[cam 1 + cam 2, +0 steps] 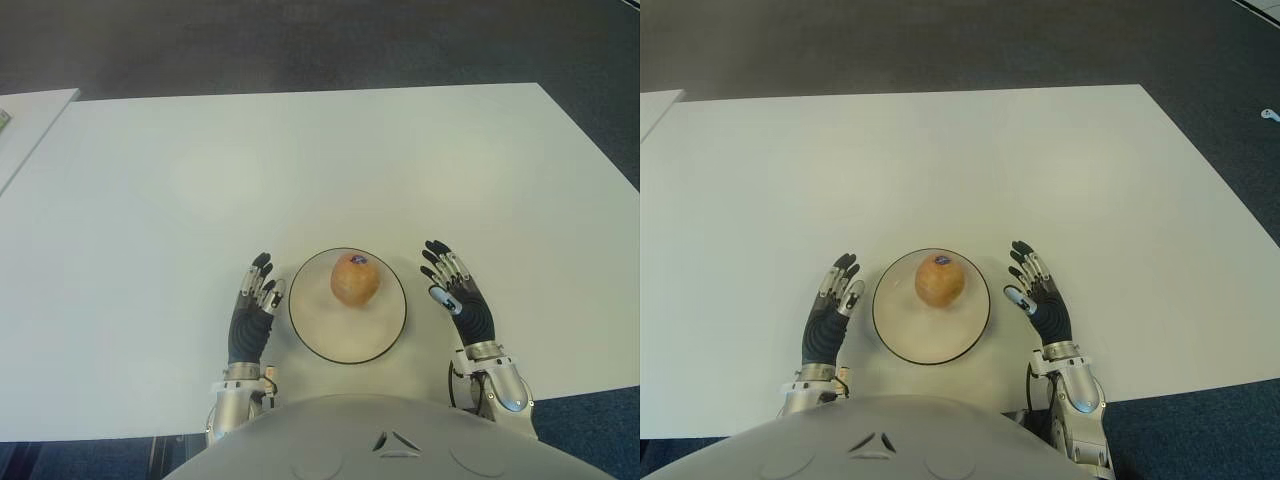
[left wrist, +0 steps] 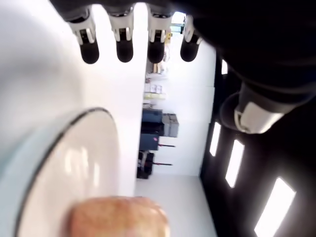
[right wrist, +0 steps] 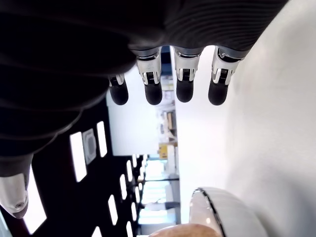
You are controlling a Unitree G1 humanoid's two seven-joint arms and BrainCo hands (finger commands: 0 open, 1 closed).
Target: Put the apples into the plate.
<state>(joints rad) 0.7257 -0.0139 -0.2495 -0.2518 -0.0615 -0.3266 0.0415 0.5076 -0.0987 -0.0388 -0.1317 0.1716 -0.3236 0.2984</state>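
L hand (image 1: 254,305) just left of plate (image 1: 385,330), fingers straight, spread, holding nothing. R hand (image 1: 455,292) just right of plate, same: fingers extended, empty. One apple (image 1: 354,280) sits in plate, toward far side. Plate on white table (image 1: 300,160), near edge, centre.

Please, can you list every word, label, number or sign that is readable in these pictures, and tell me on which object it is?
No text can be read.
Apple on the plate: a small dark sticker near its top, too small to read.
Left hand, right hand and table: no markings visible.
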